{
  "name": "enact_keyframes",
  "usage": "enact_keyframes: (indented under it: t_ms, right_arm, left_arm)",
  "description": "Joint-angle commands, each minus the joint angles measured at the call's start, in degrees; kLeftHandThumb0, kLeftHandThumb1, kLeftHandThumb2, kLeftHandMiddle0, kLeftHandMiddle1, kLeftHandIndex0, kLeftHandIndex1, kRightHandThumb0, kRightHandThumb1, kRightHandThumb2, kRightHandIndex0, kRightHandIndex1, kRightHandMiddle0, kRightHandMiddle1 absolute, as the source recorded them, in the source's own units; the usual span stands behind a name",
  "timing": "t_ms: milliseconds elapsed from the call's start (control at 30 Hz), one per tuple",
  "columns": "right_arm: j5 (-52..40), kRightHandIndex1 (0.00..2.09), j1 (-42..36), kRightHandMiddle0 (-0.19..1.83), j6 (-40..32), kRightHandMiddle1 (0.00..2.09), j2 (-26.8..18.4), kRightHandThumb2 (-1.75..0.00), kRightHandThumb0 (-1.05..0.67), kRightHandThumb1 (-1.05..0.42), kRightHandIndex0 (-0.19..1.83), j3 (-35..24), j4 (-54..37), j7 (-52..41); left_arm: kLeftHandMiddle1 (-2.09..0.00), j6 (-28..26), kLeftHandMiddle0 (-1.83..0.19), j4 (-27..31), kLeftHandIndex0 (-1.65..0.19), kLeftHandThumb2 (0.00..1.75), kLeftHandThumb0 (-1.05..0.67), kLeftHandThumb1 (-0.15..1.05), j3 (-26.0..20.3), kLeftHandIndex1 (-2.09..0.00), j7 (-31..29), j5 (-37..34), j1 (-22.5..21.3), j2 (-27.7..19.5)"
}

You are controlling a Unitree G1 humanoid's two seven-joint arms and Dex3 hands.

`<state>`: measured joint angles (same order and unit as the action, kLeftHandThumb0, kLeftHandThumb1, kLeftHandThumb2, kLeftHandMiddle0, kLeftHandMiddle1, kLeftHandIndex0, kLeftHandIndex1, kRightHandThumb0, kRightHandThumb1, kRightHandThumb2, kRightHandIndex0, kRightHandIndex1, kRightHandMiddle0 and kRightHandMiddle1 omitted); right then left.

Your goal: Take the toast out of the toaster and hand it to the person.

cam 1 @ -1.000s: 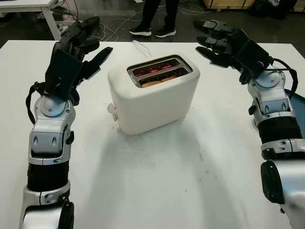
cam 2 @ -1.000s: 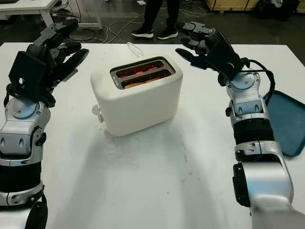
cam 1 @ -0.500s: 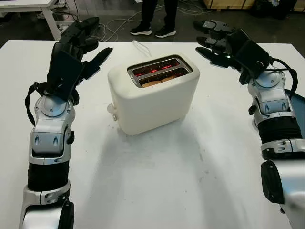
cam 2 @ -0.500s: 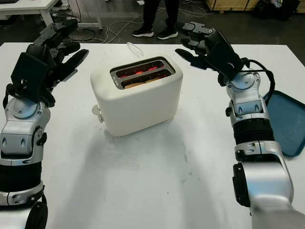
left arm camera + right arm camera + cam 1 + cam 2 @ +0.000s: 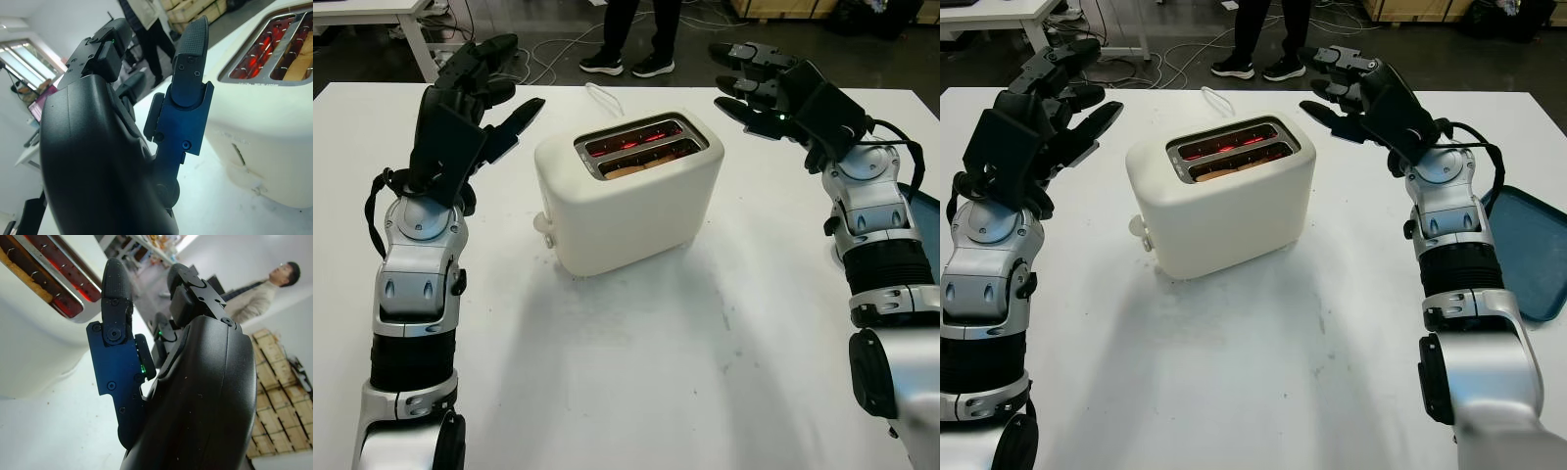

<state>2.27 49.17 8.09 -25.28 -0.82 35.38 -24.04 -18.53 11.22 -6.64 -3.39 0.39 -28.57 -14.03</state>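
cream-white toaster [image 5: 628, 191] sitting mid-table on the white table [image 5: 636, 372], both slots glowing red, and the toast [image 5: 639, 166] sitting down inside the nearer slot. in the left eye view the left hand [image 5: 470, 108] is hovering beside the toaster on its left, open and holding nothing, clear of the shell. the right hand [image 5: 778, 90] is hanging open off the toaster's far right corner, also apart from it. a person's legs and shoes [image 5: 628, 39] are standing on the floor beyond the far table edge.

over to the right eye view: a blue tray [image 5: 1528, 255] is lying at the right side of the table, near the right forearm. a white cord [image 5: 1217, 101] is looping behind the toaster.

left wrist view now: one of the black fingers [image 5: 188, 73] is pointing up beside the toaster wall, not touching it, red slots just past it.

right wrist view: a finger [image 5: 116, 298] is standing up near the toaster's top rim, gripping nothing, with the toast edge peeking in the slot and a person standing in the background.
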Motion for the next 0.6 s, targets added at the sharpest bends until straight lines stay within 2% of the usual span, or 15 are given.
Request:
enact_keyframes:
  t_ms: [0,567]
  right_arm:
    - [-0.5,0.01,0.2,0.40,0.2,0.00,0.0,-0.29,-0.61,-0.92,0.40,-0.4,-0.2,-0.2]
    - [-1.7,0.00,-0.6,0.36,0.4,0.00,0.8,-0.30,-0.58,-0.92,0.36,-1.4,-1.2,0.4]
  left_arm:
    - [-0.98,0.8,0.00,-0.3,-0.26,0.05,-0.55,0.92,0.1,-0.40,-0.1,0.5,-0.5,-0.6]
    - [-0.92,0.0,0.00,0.4,-0.21,0.07,-0.52,0.92,-0.4,-0.42,0.3,-0.2,-0.2,0.1]
